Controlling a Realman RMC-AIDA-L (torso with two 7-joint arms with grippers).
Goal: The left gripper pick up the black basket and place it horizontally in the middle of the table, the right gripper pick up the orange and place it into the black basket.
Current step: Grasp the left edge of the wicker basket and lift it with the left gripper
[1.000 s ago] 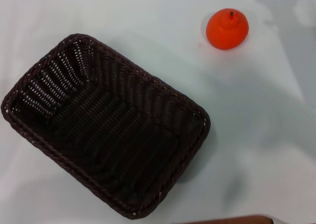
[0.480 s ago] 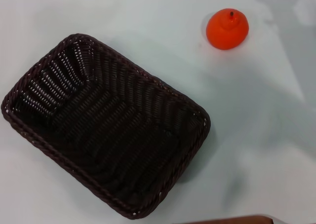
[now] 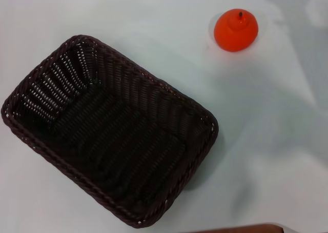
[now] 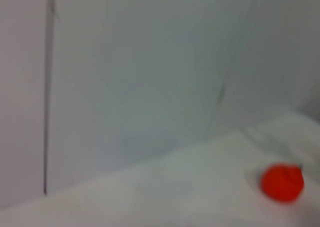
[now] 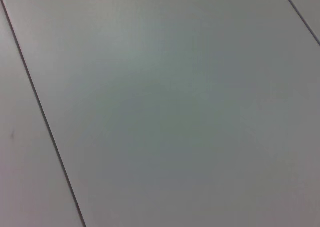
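Observation:
The black basket lies on the pale table at the left of the head view, turned diagonally, open side up and with nothing in it. The orange sits apart from it at the far right of the table, stem nub up. The left wrist view also catches the orange, small, on the table surface. Neither the left gripper nor the right gripper shows in any view.
A brown edge shows at the bottom of the head view. The right wrist view shows only a plain grey panelled surface with thin seams. A grey wall rises behind the table in the left wrist view.

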